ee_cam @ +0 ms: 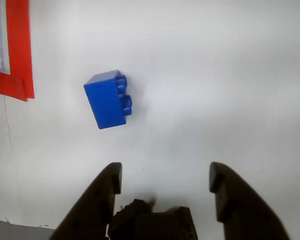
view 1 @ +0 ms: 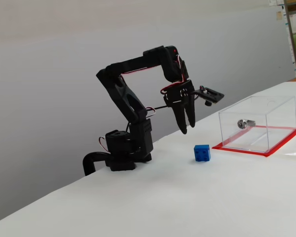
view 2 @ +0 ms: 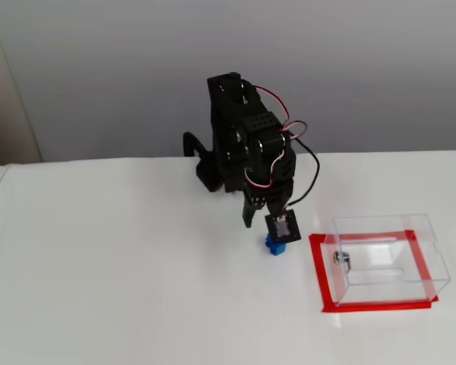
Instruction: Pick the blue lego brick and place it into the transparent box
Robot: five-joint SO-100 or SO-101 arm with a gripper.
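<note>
The claw [ee_cam: 165,177] is hanging above the table with its two fingers partly open, and it is holding nothing. In the wrist view the fingers are coming up from the bottom edge. The blue brick [ee_cam: 107,100] is sitting in the upper left middle of that picture, well apart from the fingertips and off to their left.

The brick is lying on the white table [ee_cam: 215,75] on its side, with its round bumps pointing right in the wrist view. It is turned a little crooked. In a fixed view the brick [view 1: 202,153] is sitting just left of the clear box [view 1: 259,123], near it but not touching.

The brick looks small, hard and light. It will probably not bend or break. Its sides look smooth, so it could slip if squeezed at a corner. The best place to grab looks like the two flat sides, not the bumpy face. The claw would likely need to move left and turn a bit to line up.

Counting: one blue brick, one clear box, one arm [view 1: 133,94] with one claw. The box has red tape around its base and one small silver lock [view 1: 245,123].
</note>
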